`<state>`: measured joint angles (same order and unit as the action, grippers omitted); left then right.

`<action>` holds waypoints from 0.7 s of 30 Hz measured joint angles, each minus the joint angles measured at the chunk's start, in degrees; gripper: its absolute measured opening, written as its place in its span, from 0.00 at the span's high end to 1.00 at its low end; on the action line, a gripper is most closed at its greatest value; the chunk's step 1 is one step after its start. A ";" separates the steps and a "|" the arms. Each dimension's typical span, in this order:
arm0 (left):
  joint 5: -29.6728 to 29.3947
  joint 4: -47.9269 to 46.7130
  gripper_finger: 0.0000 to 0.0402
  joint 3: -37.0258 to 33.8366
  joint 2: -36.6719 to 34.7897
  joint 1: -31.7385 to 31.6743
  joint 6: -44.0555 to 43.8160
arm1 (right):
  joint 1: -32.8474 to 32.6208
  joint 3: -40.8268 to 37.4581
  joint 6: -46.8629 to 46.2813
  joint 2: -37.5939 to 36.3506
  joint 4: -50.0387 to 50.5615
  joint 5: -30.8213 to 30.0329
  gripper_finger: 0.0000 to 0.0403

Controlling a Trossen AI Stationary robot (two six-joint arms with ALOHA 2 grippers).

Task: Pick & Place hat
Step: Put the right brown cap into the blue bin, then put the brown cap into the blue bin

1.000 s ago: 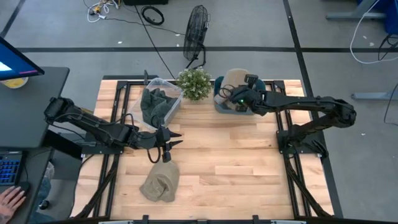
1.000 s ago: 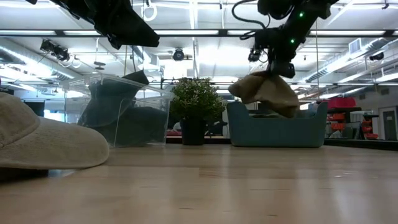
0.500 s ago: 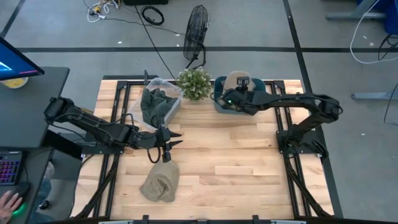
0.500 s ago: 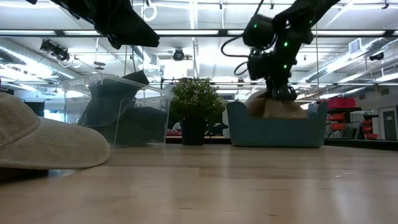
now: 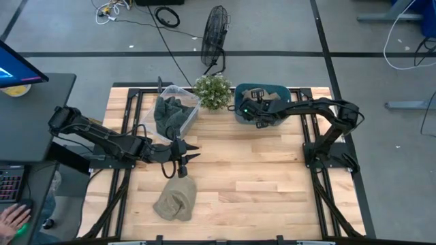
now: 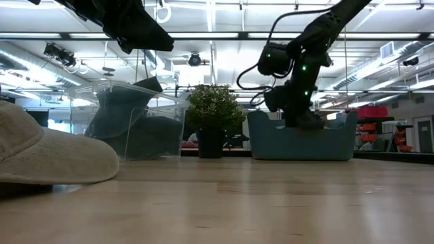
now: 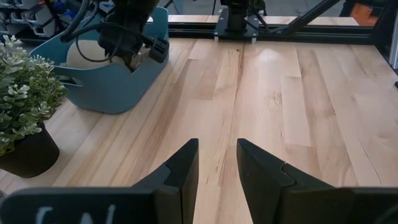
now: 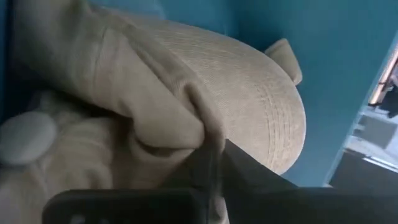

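Right gripper (image 5: 253,111): I see it down inside the blue plastic bin (image 5: 240,112) at the tabletop's far edge, fingers pinched tight on a fold of the beige corduroy hat (image 8: 186,106).
Hat: it lies in the bin, against the blue wall.
Left gripper (image 5: 189,152): I see it well above the tabletop, left of its middle, fingers slightly parted, empty.
Second beige hat (image 5: 176,201): I see it by the tabletop's near edge.

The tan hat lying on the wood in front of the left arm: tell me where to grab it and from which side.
Grip the tan hat at its rounded crown edge nearest the left pincer, coming straight down from above. It lies slumped flat on the table with open wood around it, so a raised fold of the soft cloth should likely pinch easily.
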<state>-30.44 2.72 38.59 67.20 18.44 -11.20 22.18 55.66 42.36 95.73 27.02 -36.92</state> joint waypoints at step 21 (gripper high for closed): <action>4.80 -0.11 0.71 0.23 -0.11 0.09 -6.53 | -8.54 -0.09 -16.33 -11.44 10.32 -3.61 0.54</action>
<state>-25.63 2.61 38.82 67.09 18.53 -17.73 13.64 55.57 26.04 84.28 37.34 -40.53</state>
